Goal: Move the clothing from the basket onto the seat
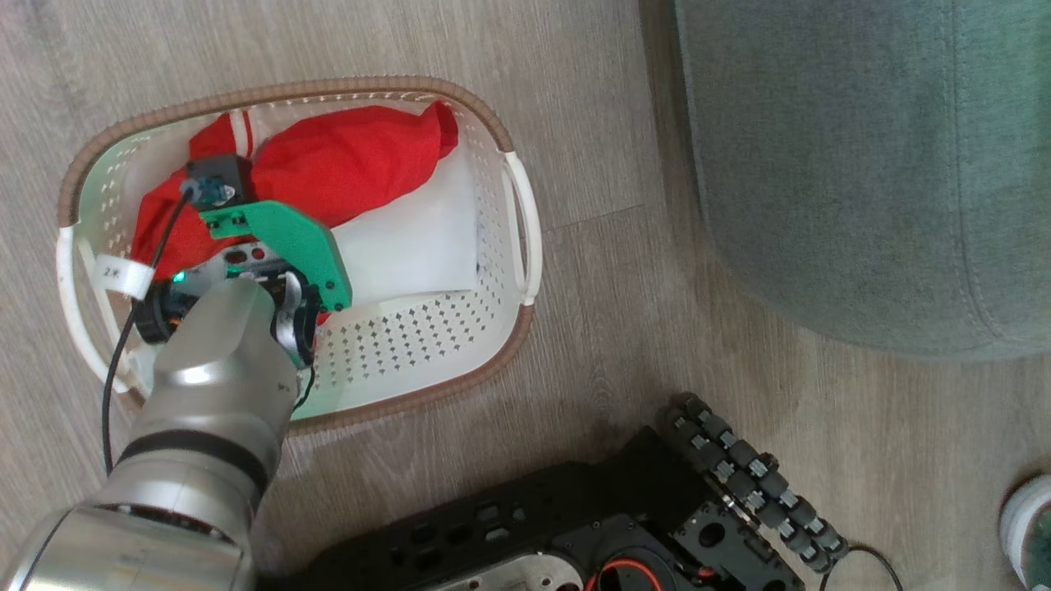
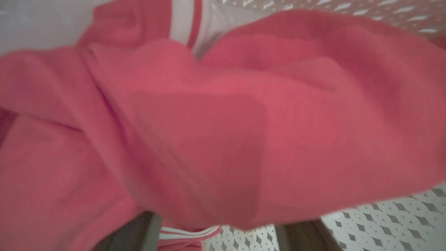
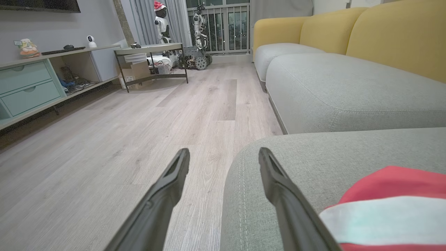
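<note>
The white perforated basket with a brown rim stands on the wood floor at the left. Bright red clothing with a white band lies bunched across its far half. My left gripper reaches down into that heap. In the left wrist view red clothing drapes over the two dark fingers; their bases stand wide apart and their tips are hidden. The grey-green seat lies to the right. My right gripper hangs open and empty by the seat's edge, where a red garment with a white band lies.
A flat white liner sheet covers the basket's floor. My black base with its roller wheel sits near the bottom edge, and a white rounded object is at the lower right. A cabinet and a low table stand across the room.
</note>
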Motion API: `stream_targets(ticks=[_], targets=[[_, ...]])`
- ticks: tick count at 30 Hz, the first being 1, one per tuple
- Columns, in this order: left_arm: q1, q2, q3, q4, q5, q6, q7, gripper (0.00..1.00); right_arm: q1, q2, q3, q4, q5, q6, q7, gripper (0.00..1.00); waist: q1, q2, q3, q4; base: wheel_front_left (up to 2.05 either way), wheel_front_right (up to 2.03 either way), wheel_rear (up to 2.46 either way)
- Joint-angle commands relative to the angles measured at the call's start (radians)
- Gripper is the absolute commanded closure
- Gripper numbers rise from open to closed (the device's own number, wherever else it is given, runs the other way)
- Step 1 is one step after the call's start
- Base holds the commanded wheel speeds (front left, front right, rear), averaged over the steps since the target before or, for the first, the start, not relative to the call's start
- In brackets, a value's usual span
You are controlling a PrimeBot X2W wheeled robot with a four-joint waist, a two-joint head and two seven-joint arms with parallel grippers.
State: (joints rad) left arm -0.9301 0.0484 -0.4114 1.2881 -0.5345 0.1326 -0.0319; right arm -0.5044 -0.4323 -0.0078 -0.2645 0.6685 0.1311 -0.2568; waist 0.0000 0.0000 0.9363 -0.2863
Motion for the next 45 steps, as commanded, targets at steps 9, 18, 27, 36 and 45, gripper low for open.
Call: stream_targets(ticks=[9, 18, 27, 36, 45], targets=[[0.024, 0.012, 0.000, 0.002, -0.008, 0.000, -0.086, 1.00, 0.026, -0.024, 0.010, -0.022, -0.012, 0.000, -0.005, 0.00, 0.0000, 0.0000, -0.022, 0.010, 0.00, 0.00, 0.00], [0.082, 0.009, -0.003, 0.002, -0.029, -0.039, -0.112, 1.00, 0.036, -0.024, 0.032, -0.001, -0.026, 0.000, -0.005, 0.00, 0.0000, 0.0000, -0.137, 0.016, 0.00, 0.00, 0.00], [0.178, 0.003, -0.064, -0.007, -0.021, -0.112, -0.191, 1.00, 0.096, -0.015, 0.063, 0.048, -0.045, 0.000, -0.005, 0.00, 0.0000, 0.0000, -0.361, 0.056, 0.00, 0.00, 0.00], [0.273, 0.002, -0.116, -0.085, -0.059, -0.160, -0.225, 1.00, 0.166, 0.013, 0.097, 0.104, -0.076, 0.000, -0.005, 0.00, 0.0000, 0.0000, -0.569, 0.097, 0.00, 0.00, 0.00], [0.353, 0.036, -0.095, -0.283, -0.006, -0.161, -0.230, 1.00, 0.252, 0.049, 0.117, 0.150, -0.118, 0.000, -0.005, 0.00, 0.0000, 0.0000, -0.755, 0.148, 0.00, 0.00, 0.00]])
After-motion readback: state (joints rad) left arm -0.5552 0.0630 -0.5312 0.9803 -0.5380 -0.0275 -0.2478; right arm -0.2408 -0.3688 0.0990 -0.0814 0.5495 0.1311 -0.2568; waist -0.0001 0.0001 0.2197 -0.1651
